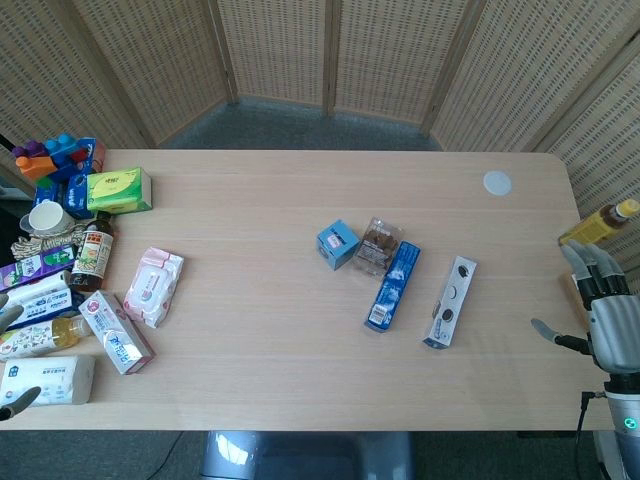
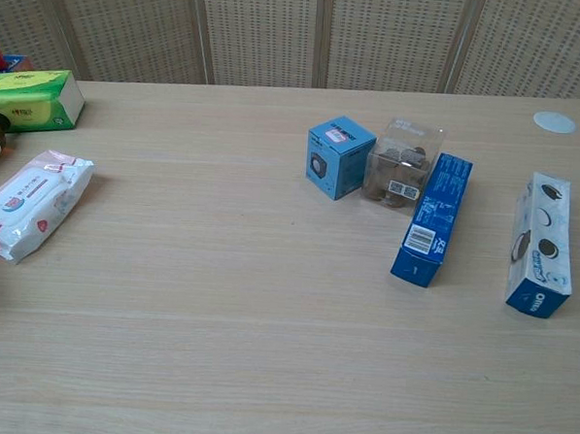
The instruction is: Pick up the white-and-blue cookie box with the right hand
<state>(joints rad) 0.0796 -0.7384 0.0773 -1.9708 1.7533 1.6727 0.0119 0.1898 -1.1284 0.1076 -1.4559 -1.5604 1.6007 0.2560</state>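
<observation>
Our right hand waits off the table's right edge, fingers spread and empty, so we judge the reach not begun. We see the cookie box lying flat, well apart from it, just right of the blue box, its long sides free for gripping.

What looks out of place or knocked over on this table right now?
Nothing is spilled or damaged. The white-and-blue cookie box and the long blue box lie flat at slight angles, untouched. A white disc sits alone near the far edge. The right robot hand hangs off the table's right edge, holding nothing.
</observation>
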